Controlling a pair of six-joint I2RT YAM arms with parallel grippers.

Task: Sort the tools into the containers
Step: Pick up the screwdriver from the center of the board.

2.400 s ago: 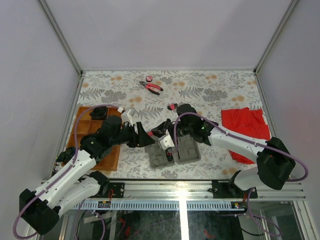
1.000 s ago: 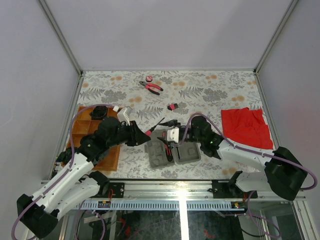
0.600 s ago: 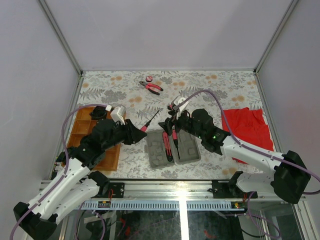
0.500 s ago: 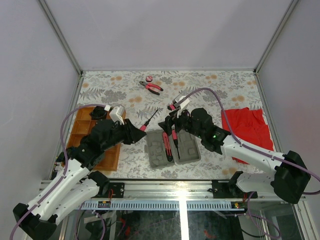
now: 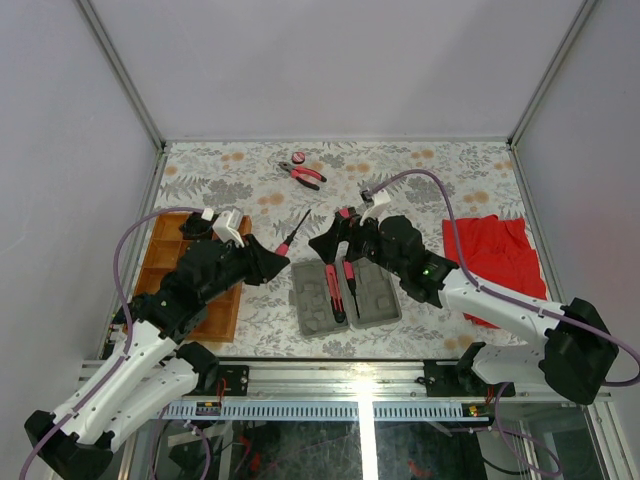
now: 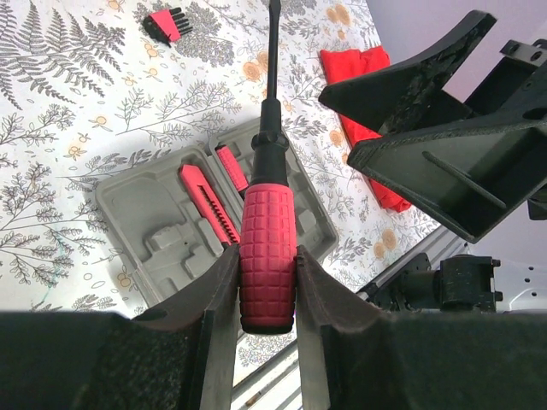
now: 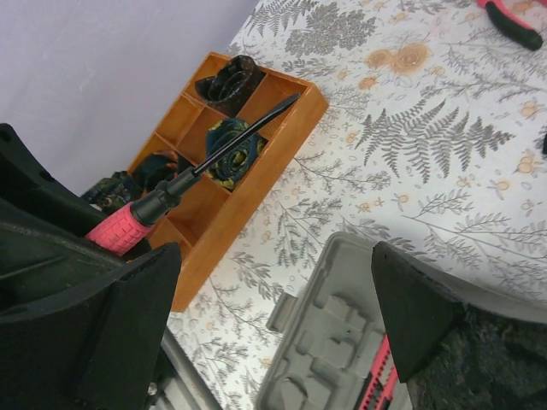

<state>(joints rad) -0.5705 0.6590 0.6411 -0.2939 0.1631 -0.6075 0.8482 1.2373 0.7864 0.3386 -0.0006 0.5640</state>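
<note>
Your left gripper (image 5: pixel 272 262) is clenched on the pink-red handle of a screwdriver (image 6: pixel 267 248). Its black shaft points to about 1 o'clock, above the table. Your right gripper (image 5: pixel 338 237) is released: the fingers stand wide apart with nothing between them, over the far edge of the grey case (image 5: pixel 378 305). The case lies open near 6 o'clock, with pink tools (image 5: pixel 330 288) in its recesses beside the hinge. The wooden tray (image 5: pixel 158 265) is at 9 o'clock. The pliers (image 5: pixel 302 173) and the pink disc (image 5: pixel 298 157) lie near 12 o'clock, and the red cloth (image 5: pixel 490 250) at 3 o'clock.
</note>
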